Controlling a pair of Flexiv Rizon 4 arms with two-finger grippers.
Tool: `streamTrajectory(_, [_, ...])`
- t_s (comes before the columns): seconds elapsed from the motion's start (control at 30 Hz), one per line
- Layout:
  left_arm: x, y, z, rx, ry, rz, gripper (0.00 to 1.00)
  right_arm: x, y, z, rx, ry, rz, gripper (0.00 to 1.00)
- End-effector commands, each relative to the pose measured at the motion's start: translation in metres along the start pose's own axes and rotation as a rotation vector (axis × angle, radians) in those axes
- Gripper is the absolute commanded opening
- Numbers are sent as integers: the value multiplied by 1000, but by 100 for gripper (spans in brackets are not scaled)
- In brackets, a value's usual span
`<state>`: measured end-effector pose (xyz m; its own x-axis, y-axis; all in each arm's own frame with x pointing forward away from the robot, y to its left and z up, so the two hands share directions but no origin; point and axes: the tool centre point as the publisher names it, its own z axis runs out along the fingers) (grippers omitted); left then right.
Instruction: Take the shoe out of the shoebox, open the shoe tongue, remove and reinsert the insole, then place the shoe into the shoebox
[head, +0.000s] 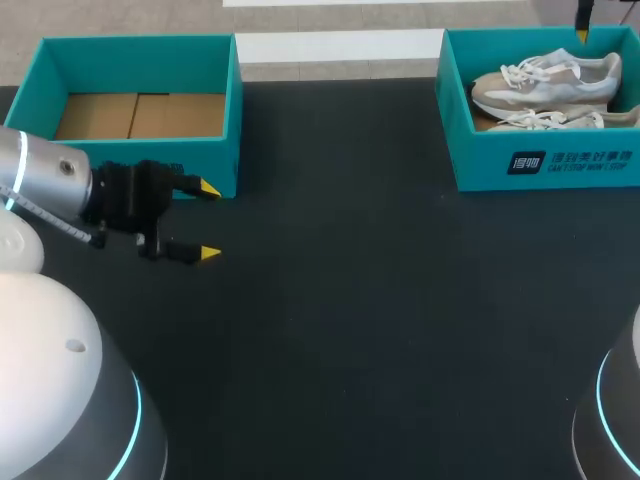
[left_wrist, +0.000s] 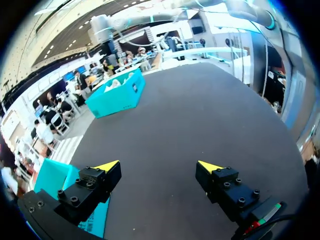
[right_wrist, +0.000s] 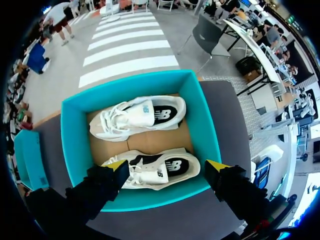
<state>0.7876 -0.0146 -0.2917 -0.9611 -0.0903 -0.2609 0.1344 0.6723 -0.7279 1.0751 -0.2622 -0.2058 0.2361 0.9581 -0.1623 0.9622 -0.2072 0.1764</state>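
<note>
— How is your left arm posed?

— My left arm (head: 45, 180) comes in low from the left side and slants down over the table (head: 350, 300), wrist pointing across it. The left gripper (head: 208, 220) has its fingers spread wide, with only the dark tabletop between the yellow tips. Just beside one finger stands the other teal box (head: 140, 60), its brown cardboard floor showing.

— And from that wrist?

— The left gripper (left_wrist: 159, 166) looks out along the table. A corner of the other teal box (left_wrist: 50, 175) sits right by one finger, and the shoebox (left_wrist: 117, 97) is well apart, at the far side.

— The right side?

— My right gripper (right_wrist: 167, 165) points straight down over the shoebox (right_wrist: 75, 145), fingers far apart and holding nothing. Under the gap between the tips lies the nearer shoe (right_wrist: 160, 170), white and beige, sitting upright. Beyond it the second shoe (right_wrist: 140, 117) lies alongside, on the cardboard floor.

— Does the overhead camera show that gripper?

— Barely. There is a sliver of yellow at the top edge, above the shoebox (head: 545, 165), probably one of my right fingertips. Both shoes show in the box there, the nearer shoe (head: 545, 120) against the front wall and the second shoe (head: 545, 85) behind it.
</note>
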Motion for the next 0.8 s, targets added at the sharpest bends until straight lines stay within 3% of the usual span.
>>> streamTrajectory(0.03, [-12,-19,-25,-152,-34,-225,100,10,-14,-9,30,-27,-30,100])
streamTrajectory(0.23, [-56,-17,-41,-249,-133,-513,100,25,-49,-20,97,-9,-71,100])
streamTrajectory(0.27, [-66,-10,-42,-291,-144,-650,100,27,-54,-21,109,-1,-75,100])
streamTrajectory(0.3, [-73,-7,-42,-312,-170,-658,100,29,-60,-23,109,0,-68,100])
streamTrajectory(0.37, [-92,10,-42,-439,-296,-812,100,34,-74,-26,127,24,-72,100])
streamTrajectory(0.4, [-98,17,-43,-451,-314,-843,100,36,-80,-28,126,26,-71,100])
streamTrajectory(0.47, [-106,30,-44,-553,-444,-916,100,42,-94,-30,152,50,-79,100])
streamTrajectory(0.53, [-106,30,-44,-553,-444,-916,100,44,-105,-33,170,38,-66,100])
streamTrajectory(0.8, [-106,30,-44,-553,-444,-916,100,44,-105,-33,170,38,-66,100])
